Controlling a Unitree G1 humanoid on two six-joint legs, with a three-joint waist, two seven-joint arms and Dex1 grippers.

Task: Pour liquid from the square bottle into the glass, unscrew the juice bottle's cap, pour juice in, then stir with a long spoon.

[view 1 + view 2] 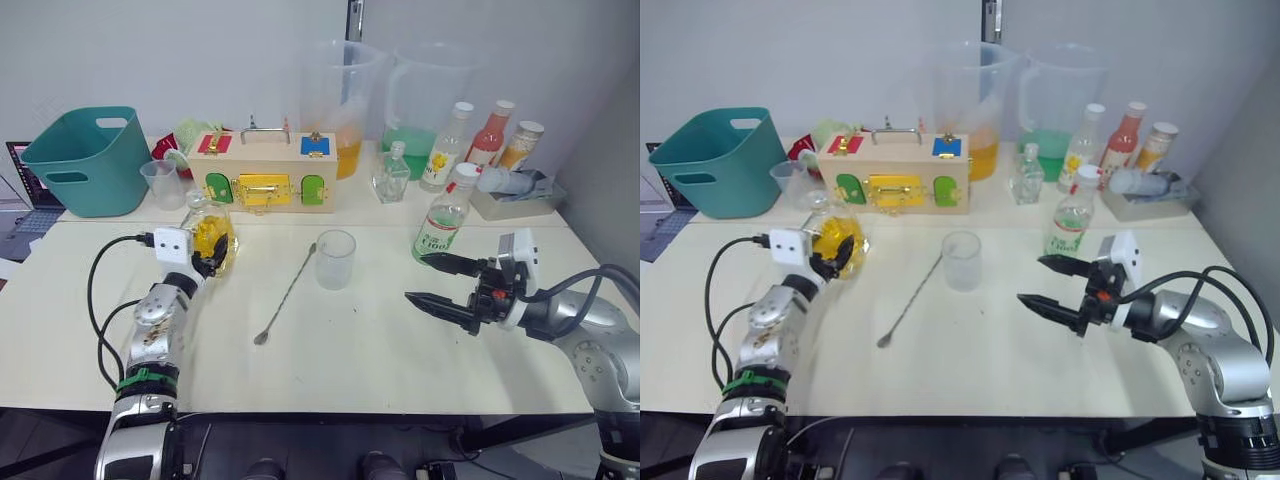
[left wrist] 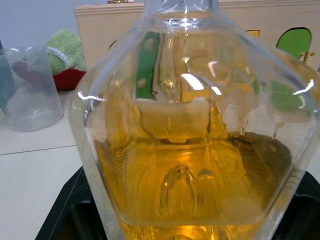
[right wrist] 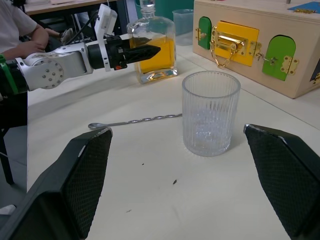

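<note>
The square bottle [image 1: 213, 236], holding amber liquid, stands left of centre on the table with my left gripper [image 1: 207, 262] shut on its lower body; its glass [image 2: 190, 150] sits close between the black fingers [image 2: 62, 212]. The glass [image 1: 335, 259] stands empty mid-table. Beside it, to its left, the long spoon [image 1: 287, 294] lies flat. Right of the glass stands the juice bottle [image 1: 443, 222], with the juice bottle's cap [image 1: 466, 171] on. My right gripper [image 1: 418, 277] hovers open in front of that bottle, pointing at the glass [image 3: 210, 112].
A wooden latch box [image 1: 263, 175] and a teal basket [image 1: 85, 160] stand behind the bottle, with a measuring cup [image 1: 163, 183] between them. Two big pitchers [image 1: 340, 100], a small clear bottle [image 1: 391, 172] and several bottles [image 1: 490, 135] line the back. A person [image 3: 20, 35] sits beyond the left arm.
</note>
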